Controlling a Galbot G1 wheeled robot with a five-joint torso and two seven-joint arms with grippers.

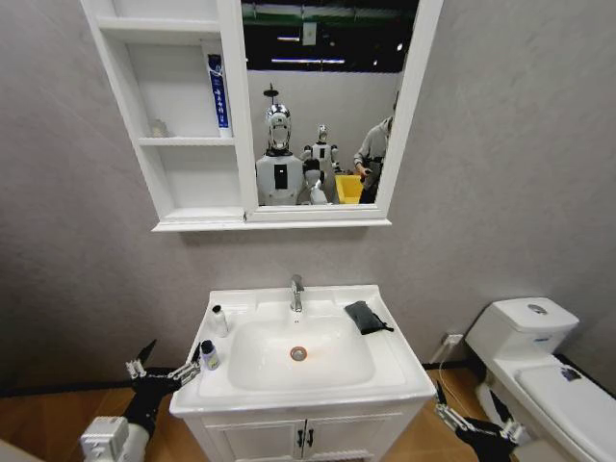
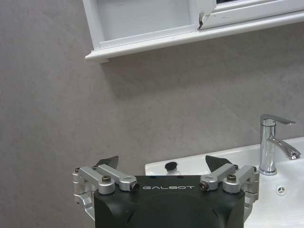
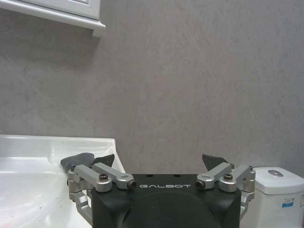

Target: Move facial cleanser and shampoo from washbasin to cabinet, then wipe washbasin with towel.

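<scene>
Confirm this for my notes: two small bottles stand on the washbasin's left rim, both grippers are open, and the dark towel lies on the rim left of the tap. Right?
Not quite. The towel lies on the washbasin rim to the right of the tap, as the head view shows. The rest holds: two small bottles stand on the left rim, and the left gripper and right gripper both have their jaws open.

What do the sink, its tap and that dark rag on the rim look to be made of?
The washbasin looks like glossy white ceramic, smooth with soft reflections. The tap seems chrome-plated metal, mirror-bright. The towel appears soft dark cloth, matte and crumpled.
</scene>
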